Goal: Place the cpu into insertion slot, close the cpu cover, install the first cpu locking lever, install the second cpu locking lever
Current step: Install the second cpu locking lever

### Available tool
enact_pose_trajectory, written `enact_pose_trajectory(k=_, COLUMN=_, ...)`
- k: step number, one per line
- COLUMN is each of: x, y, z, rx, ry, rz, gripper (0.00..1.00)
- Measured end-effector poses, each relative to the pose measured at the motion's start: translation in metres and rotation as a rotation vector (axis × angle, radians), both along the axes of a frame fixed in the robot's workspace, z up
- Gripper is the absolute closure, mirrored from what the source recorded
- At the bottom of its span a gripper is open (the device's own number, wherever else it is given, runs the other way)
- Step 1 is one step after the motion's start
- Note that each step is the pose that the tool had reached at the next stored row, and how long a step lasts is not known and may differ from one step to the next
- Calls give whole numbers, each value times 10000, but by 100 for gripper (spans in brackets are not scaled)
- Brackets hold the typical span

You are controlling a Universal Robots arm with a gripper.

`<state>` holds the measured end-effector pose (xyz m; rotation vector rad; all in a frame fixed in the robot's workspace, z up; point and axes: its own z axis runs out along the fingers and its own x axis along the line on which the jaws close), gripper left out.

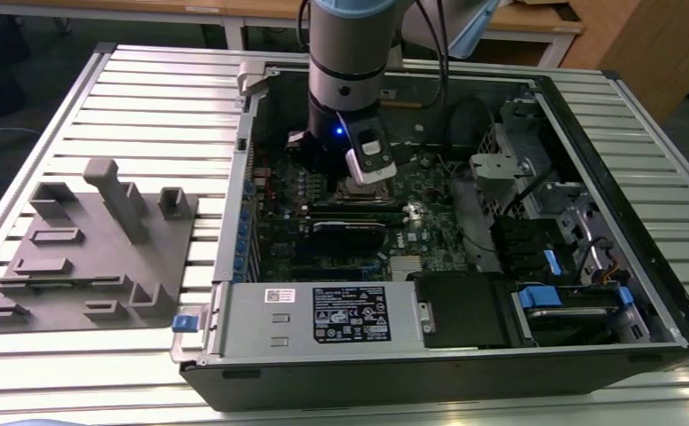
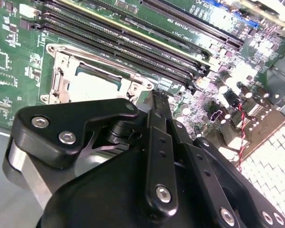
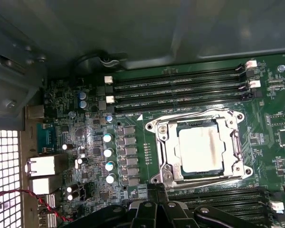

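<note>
Gripper [image 2: 156, 102]: fingers [image 2: 157, 142] pressed together, nothing between them (tips narrow to one dark edge).
Offset: tips hang just beside the insertion slot [image 3: 200, 148], at one rim.
Cpu [image 3: 200, 149]: lies flat in the slot, bright top up; square, no long axis.
Cpu cover [image 3: 164, 152]: metal frame flat around the chip.
Setting: motherboard [image 1: 410, 226] inside the open computer case [image 1: 629, 195].

One cpu [image 3: 200, 149] is counted, under one cpu cover [image 3: 199, 124]. Four long memory slots [image 3: 180, 88] are seen above it. One gripper [image 2: 157, 102] is seen.
</note>
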<state>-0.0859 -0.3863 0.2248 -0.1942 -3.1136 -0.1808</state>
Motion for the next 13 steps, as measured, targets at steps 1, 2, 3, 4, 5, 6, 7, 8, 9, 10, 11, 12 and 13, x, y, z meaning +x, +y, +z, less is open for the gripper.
enact_pose_trajectory(k=1, x=0, y=0, z=0, rx=0, ry=0, rz=-1, gripper=89)
enact_pose_trajectory(k=2, x=0, y=0, z=1, rx=0, ry=0, rz=-1, gripper=89)
enact_pose_trajectory(k=3, x=0, y=0, z=2, rx=-2, ry=0, rz=0, gripper=89)
enact_pose_trajectory(k=4, x=0, y=0, z=2, rx=-1, ry=1, rz=0, gripper=89)
enact_pose_trajectory(k=5, x=0, y=0, z=2, rx=-1, ry=1, rz=0, gripper=89)
enact_pose_trajectory(k=6, x=0, y=0, z=3, rx=-2, ry=1, rz=0, gripper=89)
enact_pose_trajectory(k=7, x=0, y=0, z=3, rx=-2, ry=1, rz=0, gripper=89)
enact_pose_trajectory(k=8, x=0, y=0, z=3, rx=-3, ry=2, rz=-1, gripper=89)
enact_pose_trajectory(k=9, x=2, y=3, z=3, rx=-4, ry=2, rz=-1, gripper=89)
enact_pose_trajectory(k=10, x=4, y=6, z=3, rx=-4, ry=2, rz=0, gripper=89)
enact_pose_trajectory(k=11, x=8, y=10, z=1, rx=-3, ry=1, rz=0, gripper=89)
enact_pose_trajectory(k=12, x=12, y=15, z=0, rx=-2, ry=1, rz=0, gripper=89)
enact_pose_trajectory(k=13, x=18, y=20, z=0, rx=-2, ry=1, rz=0, gripper=89)
